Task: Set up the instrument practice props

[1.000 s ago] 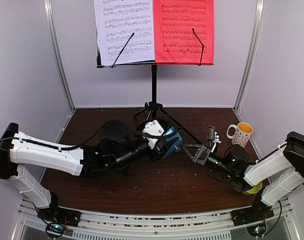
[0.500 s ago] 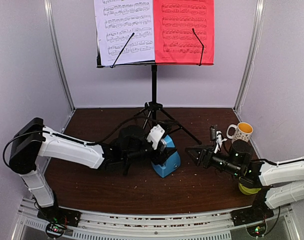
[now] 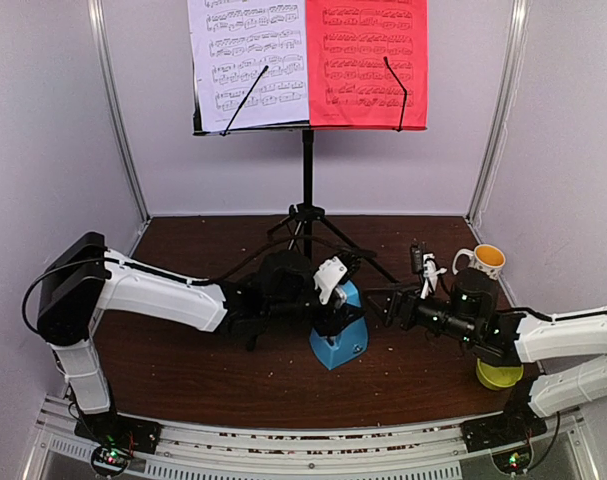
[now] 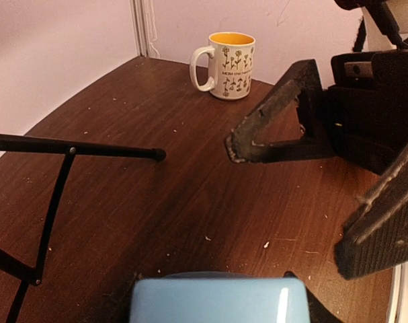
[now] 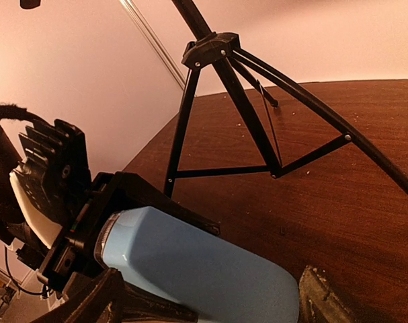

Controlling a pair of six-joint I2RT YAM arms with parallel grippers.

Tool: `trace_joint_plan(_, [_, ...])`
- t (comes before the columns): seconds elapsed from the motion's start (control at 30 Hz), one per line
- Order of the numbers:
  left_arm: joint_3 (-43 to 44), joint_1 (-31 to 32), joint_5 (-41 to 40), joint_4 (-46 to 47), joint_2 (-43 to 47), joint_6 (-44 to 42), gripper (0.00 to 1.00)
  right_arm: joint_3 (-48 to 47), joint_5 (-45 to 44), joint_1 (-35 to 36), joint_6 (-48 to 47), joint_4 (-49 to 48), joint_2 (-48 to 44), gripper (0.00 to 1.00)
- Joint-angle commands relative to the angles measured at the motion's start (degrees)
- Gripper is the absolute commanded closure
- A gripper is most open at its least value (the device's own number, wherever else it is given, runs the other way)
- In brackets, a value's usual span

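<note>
Blue metronome: lower centre of the overhead view, base down on the brown table, just in front of the stand's tripod legs. Whether it is fully upright or slightly tilted cannot be told.
Left gripper: reaches in from the left of the frame. Jaws are closed part-way around the metronome's narrow upper end and grip it. In the right wrist view its black fingers enclose that end.
Right gripper: just right of the metronome in the overhead view. Jaws are spread wide and hold nothing. The left wrist view shows its two fingers well apart, facing the metronome. Contact with the blue body cannot be told.
Music stand: black, upright at the back centre, tripod feet on the table.
White sheet: left half of the stand's desk, under a black wire clip.
Red sheet: right half, touching the white one edge to edge, clipped likewise.
Mug: white with a yellow inside, right of the frame, behind the right arm.
Yellow bowl: lower right, partly hidden under the right arm.
</note>
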State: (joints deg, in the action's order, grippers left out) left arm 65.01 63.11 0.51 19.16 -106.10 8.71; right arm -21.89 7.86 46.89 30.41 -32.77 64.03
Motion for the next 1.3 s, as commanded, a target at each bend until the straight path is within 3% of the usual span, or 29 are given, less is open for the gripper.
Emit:
trace_joint_plan(0.0, [2.5, 0.0, 3.6, 3.0, 2.3, -0.6, 0.41, -1.8, -0.3, -0.3, 0.3, 0.8, -0.2, 0.09])
trace_joint_plan(0.13, [2.1, 0.0, 4.4, 2.7, 4.3, -1.0, 0.23, -2.6, -0.3, -0.3, 0.6, 1.1, -0.3, 0.08])
trace_joint_plan(0.33, [-2.7, 0.0, 5.3, 5.0, 9.1, -2.3, 0.17, -4.1, -0.5, -0.4, 0.6, 2.4, 0.2, 0.05])
trace_joint_plan(0.67, [-9.1, -0.4, 5.7, 4.6, 14.9, -5.7, 0.20, -6.2, 2.1, -0.4, 6.1, -1.2, 3.7, 0.02])
trace_joint_plan(1.27, [-11.7, -3.3, 9.4, 14.5, 11.6, -1.1, 0.37, -4.5, 5.7, -1.1, 18.6, -14.3, 13.8, 0.05])
